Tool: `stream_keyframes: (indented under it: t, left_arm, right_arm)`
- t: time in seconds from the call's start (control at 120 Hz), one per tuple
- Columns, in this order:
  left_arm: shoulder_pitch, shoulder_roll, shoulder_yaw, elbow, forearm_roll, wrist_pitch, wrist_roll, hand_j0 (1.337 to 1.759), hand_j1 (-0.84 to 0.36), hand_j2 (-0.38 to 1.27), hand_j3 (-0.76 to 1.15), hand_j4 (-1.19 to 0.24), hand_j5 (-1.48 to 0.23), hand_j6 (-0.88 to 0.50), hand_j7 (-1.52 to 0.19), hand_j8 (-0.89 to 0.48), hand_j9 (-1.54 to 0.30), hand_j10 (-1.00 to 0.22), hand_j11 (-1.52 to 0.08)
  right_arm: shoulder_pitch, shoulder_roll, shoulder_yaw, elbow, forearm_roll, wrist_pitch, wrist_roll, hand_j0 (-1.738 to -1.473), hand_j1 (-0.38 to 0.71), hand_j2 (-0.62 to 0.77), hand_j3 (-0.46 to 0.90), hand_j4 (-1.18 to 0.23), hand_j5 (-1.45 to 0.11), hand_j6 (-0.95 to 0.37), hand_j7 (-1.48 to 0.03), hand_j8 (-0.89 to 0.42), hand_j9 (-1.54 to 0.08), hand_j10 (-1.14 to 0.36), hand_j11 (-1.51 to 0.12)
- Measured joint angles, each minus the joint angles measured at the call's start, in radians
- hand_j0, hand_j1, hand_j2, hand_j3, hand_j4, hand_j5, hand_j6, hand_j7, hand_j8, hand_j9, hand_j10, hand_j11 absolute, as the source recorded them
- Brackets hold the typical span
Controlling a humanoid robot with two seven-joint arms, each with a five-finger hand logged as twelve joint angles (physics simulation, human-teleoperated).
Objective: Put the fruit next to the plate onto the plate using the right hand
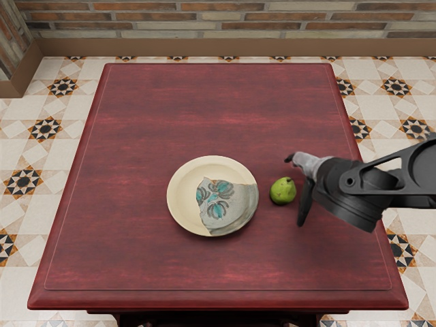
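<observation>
A green pear (283, 190) lies on the red table just right of the round cream plate (187, 178), apart from its rim. The plate has a grey patch with teal leaf marks on its right side. My right hand (304, 185) comes in from the right edge on a dark arm and hovers just right of the pear, with its fingers spread around empty space. One finger points up-left above the pear, another hangs down below it. The hand holds nothing and a small gap shows between it and the fruit.
The dark red table (136, 122) stands on a patterned tile floor, with a brick wall (218, 17) behind it. The bulky black forearm (381, 187) covers the table's right edge.
</observation>
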Motion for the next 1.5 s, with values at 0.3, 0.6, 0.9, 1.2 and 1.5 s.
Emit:
stream_keyframes:
  t: [0.3,0.6,0.9,1.2,1.5]
  left_arm:
    - [0.001,0.000,0.000,0.000,0.000,0.000,0.000,1.658,0.34,0.00,0.00,-0.01,-0.01,-0.01,-0.01,-0.01,-0.01,-0.01,-0.01]
    - [0.001,0.000,0.000,0.000,0.000,0.000,0.000,1.658,0.34,0.00,0.00,-0.01,-0.01,-0.01,-0.01,-0.01,-0.01,-0.01,-0.01]
    - [0.001,0.000,0.000,0.000,0.000,0.000,0.000,1.658,0.34,0.00,0.00,-0.01,-0.01,-0.01,-0.01,-0.01,-0.01,-0.01,-0.01]
    - [0.003,0.000,0.000,0.000,0.000,0.000,0.000,1.658,0.34,0.00,0.00,-0.01,-0.01,-0.01,-0.01,-0.01,-0.01,-0.01,-0.01]
    - [0.002,0.000,0.000,0.000,0.000,0.000,0.000,1.658,0.34,0.00,0.00,-0.01,-0.01,-0.01,-0.01,-0.01,-0.01,-0.01,-0.01]
  right_arm:
    - [-0.075,0.022,0.009,-0.052,-0.113,0.000,0.000,-1.658,-0.15,-0.03,0.00,-0.17,-0.22,-0.17,-0.22,-0.17,-0.22,-0.17,-0.22]
    - [-0.045,0.036,0.010,-0.053,-0.123,0.000,0.000,-1.658,-0.14,-0.03,0.00,-0.17,-0.22,-0.17,-0.22,-0.17,-0.22,-0.17,-0.22]
    - [-0.041,0.062,0.008,-0.050,-0.118,0.000,0.000,-1.658,-0.10,-0.04,0.00,-0.21,-0.27,-0.21,-0.27,-0.21,-0.27,-0.21,-0.27]
    - [-0.038,0.071,0.002,-0.044,-0.120,0.000,0.000,-1.658,0.01,-0.06,0.00,-0.30,-0.39,-0.30,-0.39,-0.30,-0.39,-0.30,-0.39]
    - [-0.031,0.067,-0.004,-0.021,-0.126,0.000,0.000,-1.658,0.05,-0.07,0.00,-0.33,-0.43,-0.33,-0.43,-0.33,-0.43,-0.33,-0.43]
